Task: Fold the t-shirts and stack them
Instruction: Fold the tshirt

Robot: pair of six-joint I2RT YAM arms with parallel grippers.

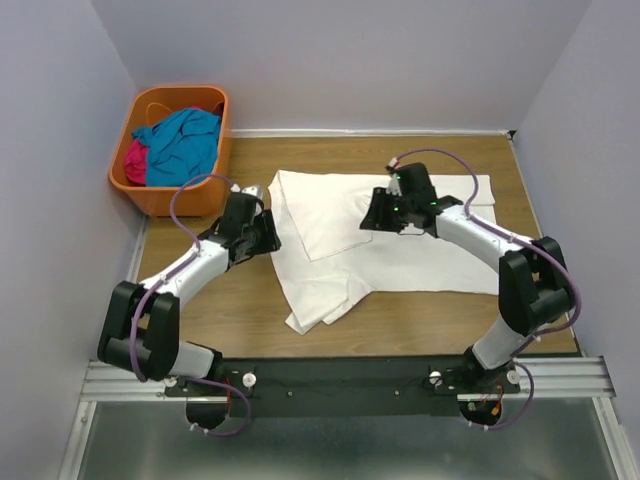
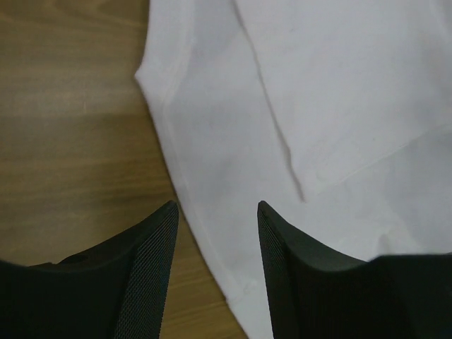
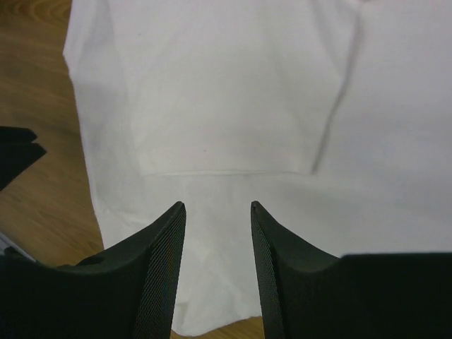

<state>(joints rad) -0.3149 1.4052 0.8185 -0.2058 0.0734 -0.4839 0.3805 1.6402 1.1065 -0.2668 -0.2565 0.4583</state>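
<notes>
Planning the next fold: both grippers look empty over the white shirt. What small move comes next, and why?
Probably lower the left gripper and pinch the side hem of the white t-shirt. Its jaws stand open and empty right over that hem, the right gripper is open too, and the shirt lies only partly folded.

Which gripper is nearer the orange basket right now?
Left. The left gripper is at the white t-shirt's left edge, just off the orange basket's near right corner. The right gripper is over the shirt's middle, farther right.
</notes>
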